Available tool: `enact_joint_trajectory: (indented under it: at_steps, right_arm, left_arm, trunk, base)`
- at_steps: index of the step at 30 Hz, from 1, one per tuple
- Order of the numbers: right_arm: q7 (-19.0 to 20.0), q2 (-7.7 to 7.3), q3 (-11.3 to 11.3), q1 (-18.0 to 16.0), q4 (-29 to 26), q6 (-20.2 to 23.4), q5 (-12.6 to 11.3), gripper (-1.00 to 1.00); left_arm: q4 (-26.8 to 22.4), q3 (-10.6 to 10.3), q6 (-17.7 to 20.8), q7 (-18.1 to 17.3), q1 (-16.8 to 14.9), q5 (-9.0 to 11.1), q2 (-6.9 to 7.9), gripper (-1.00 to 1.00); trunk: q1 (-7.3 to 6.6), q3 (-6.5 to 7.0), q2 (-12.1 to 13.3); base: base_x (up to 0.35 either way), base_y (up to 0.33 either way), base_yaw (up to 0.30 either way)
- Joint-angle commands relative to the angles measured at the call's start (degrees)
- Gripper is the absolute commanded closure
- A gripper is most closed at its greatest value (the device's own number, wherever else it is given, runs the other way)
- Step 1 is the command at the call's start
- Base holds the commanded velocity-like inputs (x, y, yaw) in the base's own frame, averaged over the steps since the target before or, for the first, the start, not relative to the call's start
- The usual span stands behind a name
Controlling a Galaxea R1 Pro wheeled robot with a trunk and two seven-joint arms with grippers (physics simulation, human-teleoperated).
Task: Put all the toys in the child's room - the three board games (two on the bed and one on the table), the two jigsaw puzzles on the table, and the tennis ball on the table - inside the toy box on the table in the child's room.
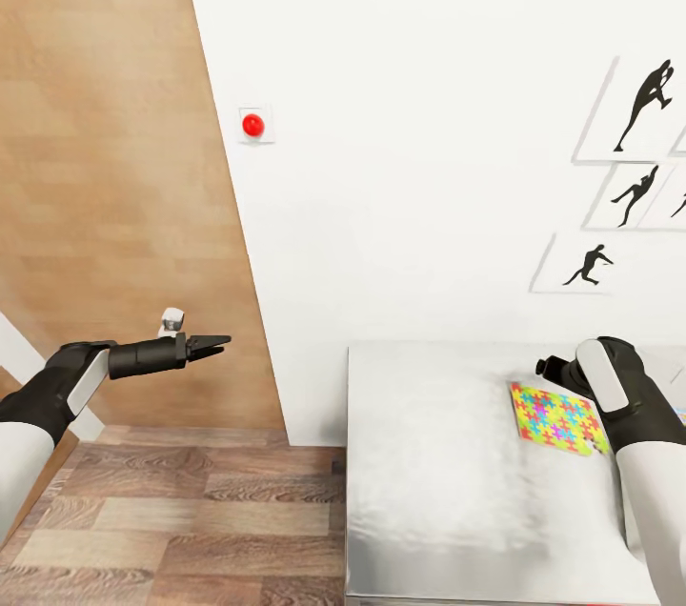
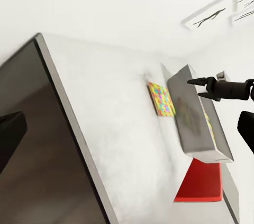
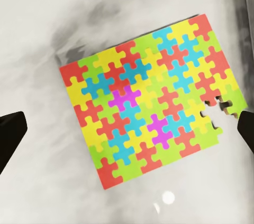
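A colourful jigsaw puzzle (image 3: pixel 151 102) lies flat on the pale grey-white table (image 1: pixel 429 454), with one piece out at a corner. My right gripper (image 3: pixel 128 131) hangs open straight above it, one finger to either side and clear of it. Seen from the left wrist, the right gripper (image 2: pixel 194 87) is at the end of the grey toy box (image 2: pixel 198 118), and the puzzle (image 2: pixel 161 99) lies beside that box. In the head view the puzzle (image 1: pixel 557 417) lies just under my right wrist. My left gripper (image 1: pixel 205 344) is held open in the air left of the table, holding nothing.
The table stands against a white wall with a red button (image 1: pixel 252 124) and silhouette pictures (image 1: pixel 634 111). A wood-panelled surface (image 1: pixel 105 158) and plank floor (image 1: pixel 171 511) lie left of the table. A flat red object (image 2: pixel 203 182) shows past the toy box.
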Motion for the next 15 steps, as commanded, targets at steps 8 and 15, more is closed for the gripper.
enact_joint_trajectory:
  at_steps: [8, 15]
  right_arm:
    - [-0.47, 0.07, 0.0, -0.05, -0.06, 0.2, -0.59, -1.0]
    - [-0.46, 0.02, 0.0, -0.05, -0.06, 0.2, -0.66, -1.0]
  left_arm:
    - [0.01, -0.28, 0.51, -0.02, -0.07, 0.41, 0.03, -1.0]
    - [0.01, -0.28, 0.51, -0.02, -0.07, 0.41, 0.03, -1.0]
  trunk:
    - [0.04, -0.14, -0.12]
    - [0.04, -0.51, -0.12]
  base:
    - [0.006, 0.0, 0.0]
    - [0.194, 0.0, 0.0]
